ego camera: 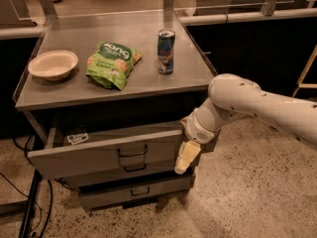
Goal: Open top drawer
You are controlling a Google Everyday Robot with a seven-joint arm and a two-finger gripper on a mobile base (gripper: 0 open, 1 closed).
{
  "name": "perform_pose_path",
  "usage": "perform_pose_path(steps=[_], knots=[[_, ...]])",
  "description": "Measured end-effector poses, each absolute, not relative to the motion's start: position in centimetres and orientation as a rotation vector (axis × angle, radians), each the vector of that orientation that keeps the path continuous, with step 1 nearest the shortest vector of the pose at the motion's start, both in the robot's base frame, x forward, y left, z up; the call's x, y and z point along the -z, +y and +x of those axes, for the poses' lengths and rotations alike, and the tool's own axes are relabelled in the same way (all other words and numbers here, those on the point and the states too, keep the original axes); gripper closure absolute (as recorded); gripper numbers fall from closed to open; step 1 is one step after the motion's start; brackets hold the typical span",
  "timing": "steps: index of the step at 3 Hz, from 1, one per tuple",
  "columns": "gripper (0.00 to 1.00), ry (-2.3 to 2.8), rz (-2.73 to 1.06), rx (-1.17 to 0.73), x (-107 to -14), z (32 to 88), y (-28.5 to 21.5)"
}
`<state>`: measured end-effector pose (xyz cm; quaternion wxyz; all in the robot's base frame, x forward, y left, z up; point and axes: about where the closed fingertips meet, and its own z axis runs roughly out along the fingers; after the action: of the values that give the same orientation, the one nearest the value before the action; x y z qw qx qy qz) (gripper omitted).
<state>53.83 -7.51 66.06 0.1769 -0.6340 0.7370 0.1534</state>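
Note:
The top drawer (94,155) is the widest grey metal drawer under the table top. It stands pulled out a good way, with its dark loop handle (132,151) at the middle of its front and a small white card (78,138) on its floor at the left. My gripper (186,157) hangs down at the right end of the drawer front, cream fingers pointing down, beside the front's right edge. My white arm reaches in from the right. Two shorter drawers (133,190) sit below, nearly shut.
On the metal table top (148,83) stand a cream bowl (53,64) at the left, a green snack bag (112,63) in the middle and a drink can (166,51) at the right. Cables (29,212) lie on the floor at the left.

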Motion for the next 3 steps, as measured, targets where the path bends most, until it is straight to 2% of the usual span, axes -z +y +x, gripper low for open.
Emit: perform_pose_path(steps=[1,2,3], knots=[[0.00,2.114,-1.784,-0.476,-68.3,49.1,-8.5],[0.00,2.118,-1.779,-0.480,-68.4,48.7,-8.6],[0.00,2.100,-1.755,-0.425,-69.5,50.9,-8.7]])
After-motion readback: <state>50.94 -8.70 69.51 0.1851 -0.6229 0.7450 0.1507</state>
